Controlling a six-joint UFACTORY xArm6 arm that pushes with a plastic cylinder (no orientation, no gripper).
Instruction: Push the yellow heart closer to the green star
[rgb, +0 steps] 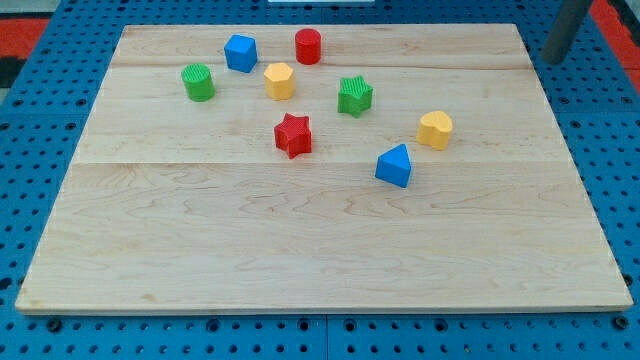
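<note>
The yellow heart (435, 129) lies right of the board's middle. The green star (354, 95) lies up and to the left of it, about a block's width of bare wood between them. My tip (553, 59) is at the view's top right, just past the board's top right corner, far up and to the right of the yellow heart and touching no block.
A blue triangular block (394, 165) lies just below and left of the heart. A red star (293, 135) is at mid board. A yellow hexagon (279, 80), red cylinder (308, 46), blue cube (240, 52) and green cylinder (198, 82) lie at the upper left. The wooden board (300, 250) rests on a blue pegboard.
</note>
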